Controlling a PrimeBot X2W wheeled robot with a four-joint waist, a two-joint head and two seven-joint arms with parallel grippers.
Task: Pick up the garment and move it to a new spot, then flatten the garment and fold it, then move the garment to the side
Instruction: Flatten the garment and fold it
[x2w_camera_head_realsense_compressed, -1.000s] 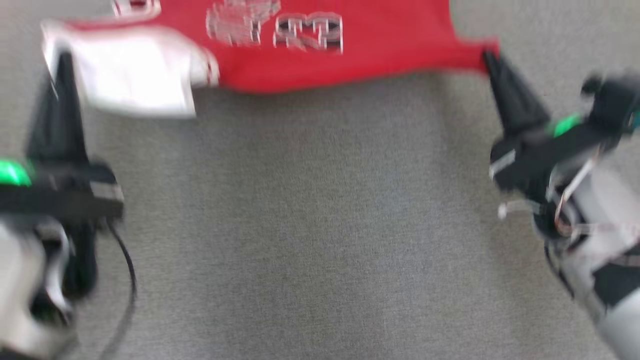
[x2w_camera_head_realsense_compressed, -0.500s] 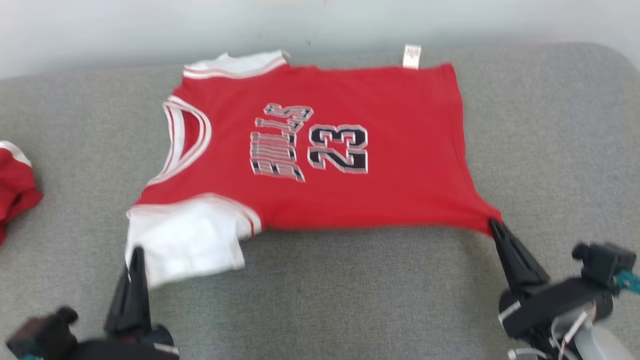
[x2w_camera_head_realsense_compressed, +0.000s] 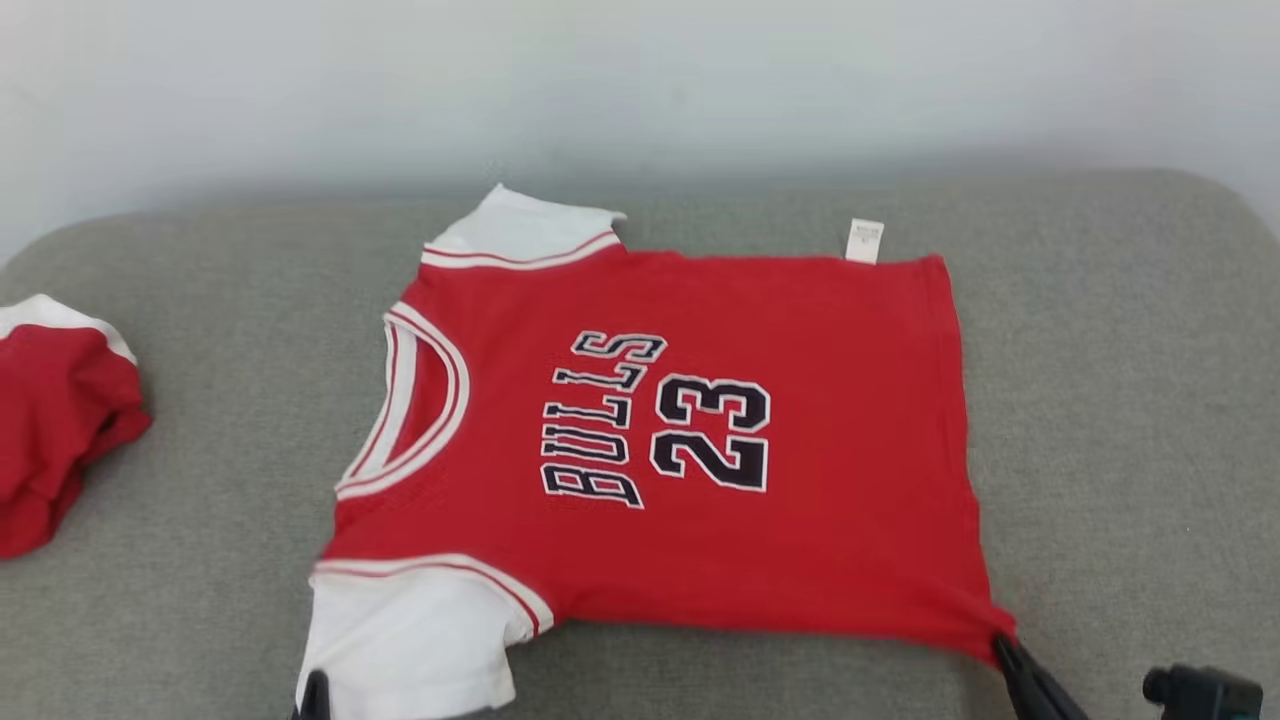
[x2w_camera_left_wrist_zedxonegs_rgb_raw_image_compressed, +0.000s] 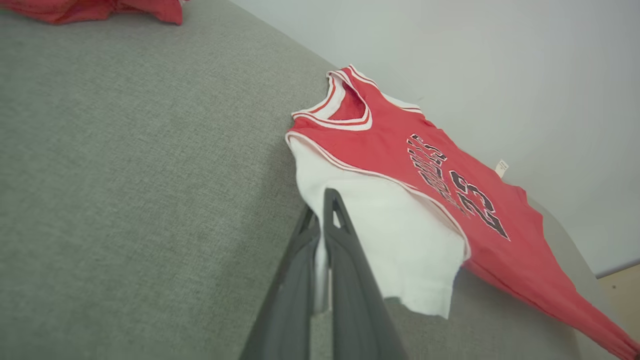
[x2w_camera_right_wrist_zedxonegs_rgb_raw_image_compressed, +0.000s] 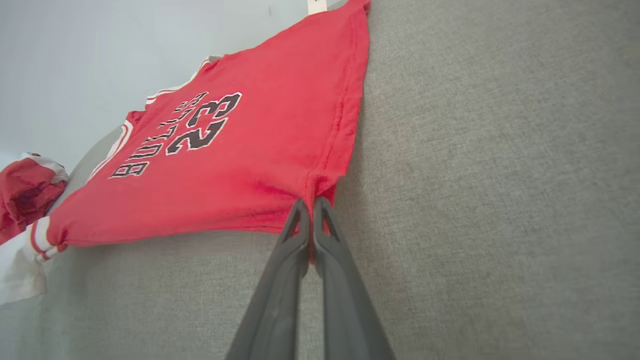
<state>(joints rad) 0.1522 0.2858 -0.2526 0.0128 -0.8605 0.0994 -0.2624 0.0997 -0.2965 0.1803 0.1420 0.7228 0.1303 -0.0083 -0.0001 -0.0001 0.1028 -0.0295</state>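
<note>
Open grey cushion (x2w_camera_head_realsense_compressed: 1120, 400) right of jersey (x2w_camera_head_realsense_compressed: 700, 420); crumpled red garment (x2w_camera_head_realsense_compressed: 50, 420) occupies left edge; wall (x2w_camera_head_realsense_compressed: 640, 80) closes the rear.

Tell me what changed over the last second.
The head camera moved: it tipped up, so the whole picture slid down. The jersey itself was moved and lowered over the grey cushion. Nothing was taken or released: the left gripper stays shut on the white sleeve, the right gripper on the red hem corner. The crumpled red garment stays put.
</note>
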